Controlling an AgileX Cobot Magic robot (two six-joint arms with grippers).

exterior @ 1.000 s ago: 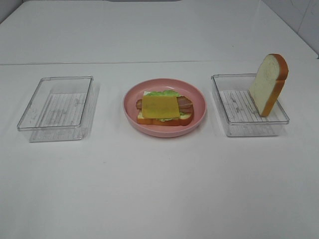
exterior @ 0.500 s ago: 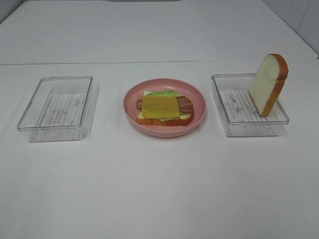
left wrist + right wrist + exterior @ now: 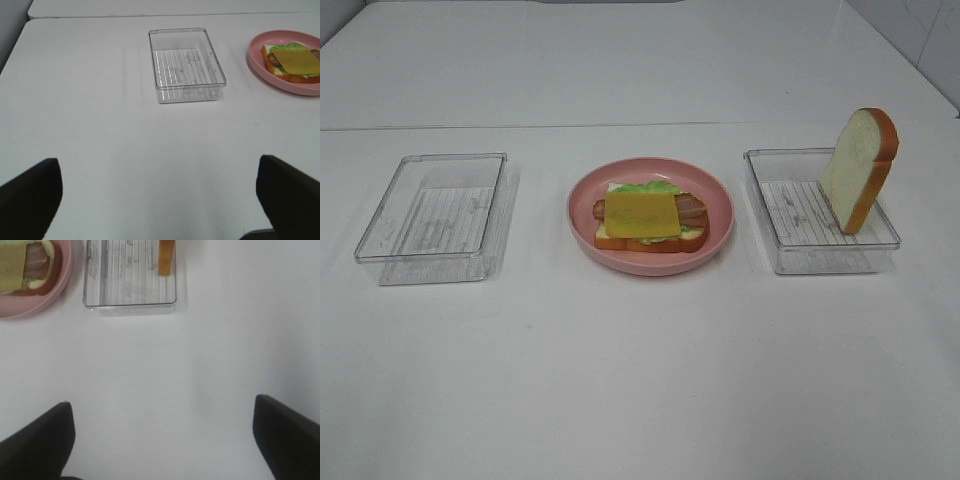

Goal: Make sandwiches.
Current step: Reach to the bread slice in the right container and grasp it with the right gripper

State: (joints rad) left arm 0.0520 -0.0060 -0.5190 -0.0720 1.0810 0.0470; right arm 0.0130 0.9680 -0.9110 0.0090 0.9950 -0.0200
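While both claws gape empty, the sandwich [image 3: 649, 221] lies well beyond them.

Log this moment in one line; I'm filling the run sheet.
stage: sandwich open-faced on plate, cheese on top | bread slice upright in right tray | end effectors: both open, empty

Surface [image 3: 640, 380]: plain white. Plate [image 3: 718, 222]: pink. Open sandwich [image 3: 648, 222]: yellow cheese on top, brown-pink bacon, green lettuce, white bread with orange-brown crust. Upright bread slice [image 3: 858, 168]: white face, orange-brown crust. Left tray [image 3: 432, 216] and right tray [image 3: 800, 225]: clear, ribbed floor lines.
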